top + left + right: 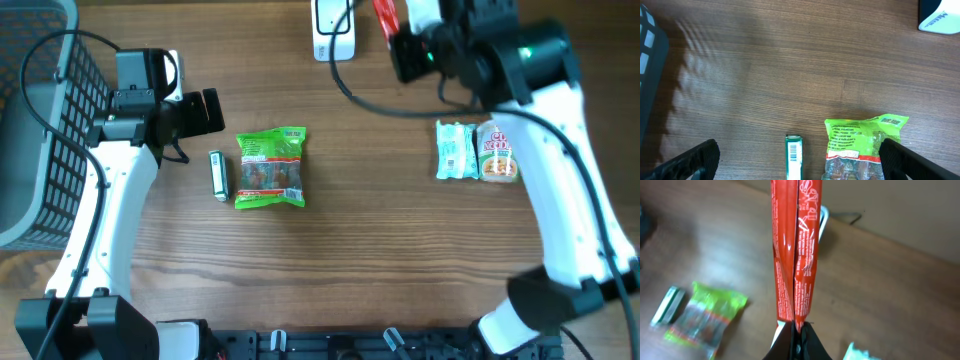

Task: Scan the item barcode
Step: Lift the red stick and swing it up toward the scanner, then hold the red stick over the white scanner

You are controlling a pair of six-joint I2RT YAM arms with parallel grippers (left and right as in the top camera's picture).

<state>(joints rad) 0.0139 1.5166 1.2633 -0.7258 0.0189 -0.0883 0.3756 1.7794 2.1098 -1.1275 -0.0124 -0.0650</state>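
Right wrist view: the right gripper (796,339) was clamped on a red packet (795,255) that rose straight out from its jaws. The left gripper (801,161) hung wide open, with a green snack bag (865,145) near one finger.

Desk (400,260): brown wood grain, smooth, soft sheen | red wrapper (795,255): shiny plastic film, creased, catching the light | green snack bag (270,168): glossy crinkled film | small green-and-white box (218,175): looks like smooth printed card | basket (40,130): dark matt mesh | scanner (334,35): smooth white plastic | robot arm shells (565,180): glossy white plastic
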